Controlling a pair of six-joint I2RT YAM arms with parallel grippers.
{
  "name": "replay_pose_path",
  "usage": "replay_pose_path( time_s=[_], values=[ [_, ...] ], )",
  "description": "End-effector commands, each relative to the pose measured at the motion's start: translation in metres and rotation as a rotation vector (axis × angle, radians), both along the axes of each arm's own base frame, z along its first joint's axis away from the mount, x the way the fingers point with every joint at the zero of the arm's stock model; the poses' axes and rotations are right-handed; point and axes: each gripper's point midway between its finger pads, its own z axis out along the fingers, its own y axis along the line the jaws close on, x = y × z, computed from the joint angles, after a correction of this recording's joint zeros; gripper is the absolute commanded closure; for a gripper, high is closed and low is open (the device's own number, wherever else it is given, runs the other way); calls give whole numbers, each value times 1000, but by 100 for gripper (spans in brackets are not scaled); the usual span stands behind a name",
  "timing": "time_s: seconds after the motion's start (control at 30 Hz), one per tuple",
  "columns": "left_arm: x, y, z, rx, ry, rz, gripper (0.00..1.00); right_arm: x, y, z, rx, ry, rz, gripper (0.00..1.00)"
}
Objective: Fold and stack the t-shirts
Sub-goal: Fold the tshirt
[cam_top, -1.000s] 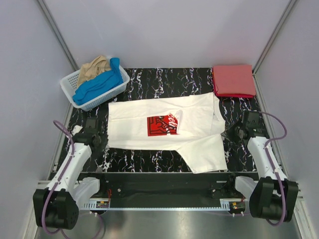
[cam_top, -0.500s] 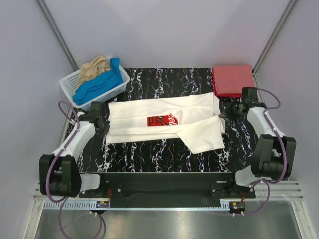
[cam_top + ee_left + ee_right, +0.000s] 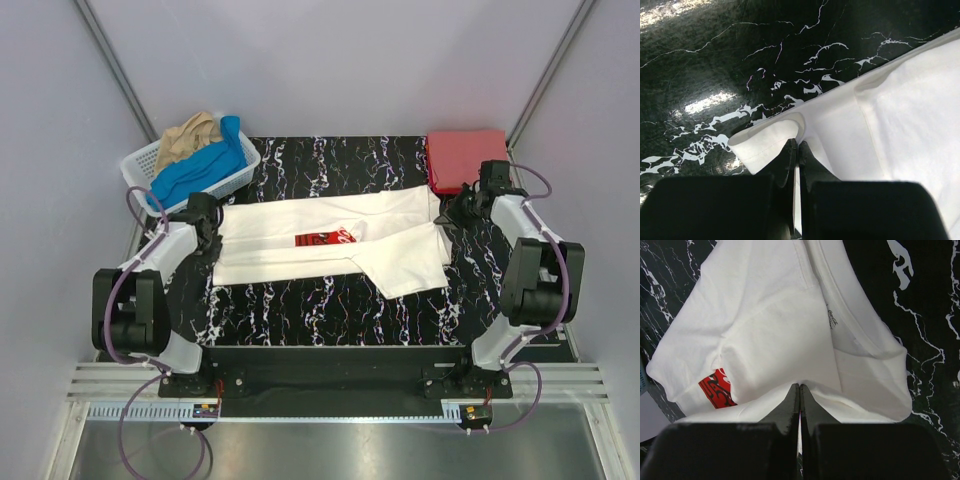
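Observation:
A white t-shirt (image 3: 320, 245) with a red chest print (image 3: 325, 238) lies across the black marbled table, its near half folded up over the far half. My left gripper (image 3: 212, 224) is shut on the shirt's left edge (image 3: 785, 135). My right gripper (image 3: 447, 215) is shut on the shirt's right edge (image 3: 805, 380) near the collar. A folded red t-shirt (image 3: 466, 160) lies at the back right. Blue (image 3: 198, 168) and tan (image 3: 188, 136) t-shirts sit in the basket.
A white lattice basket (image 3: 235, 182) stands at the back left of the table (image 3: 330, 310). Grey walls close in on the left, right and back. A sleeve of the white shirt (image 3: 415, 270) sticks out toward the near side.
Both grippers have carried the white shirt's near edge away from me toward the back, folding it over itself; the red print is now mostly covered.

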Motion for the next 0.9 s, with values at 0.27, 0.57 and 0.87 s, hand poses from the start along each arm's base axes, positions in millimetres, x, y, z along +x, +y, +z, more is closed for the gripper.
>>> replay_pose_path(
  time_s=[0.27,0.57,0.87],
  values=[
    [24,15,-9,54,23,33,100,51,21,10,-114,-54,97,100],
    [35,17,-11,67,33,27,100,55,10,-11,-201,35,88,100],
    [42,21,-17,85,67,32,100,65,5,-19,-221,60,88,100]
  ],
)
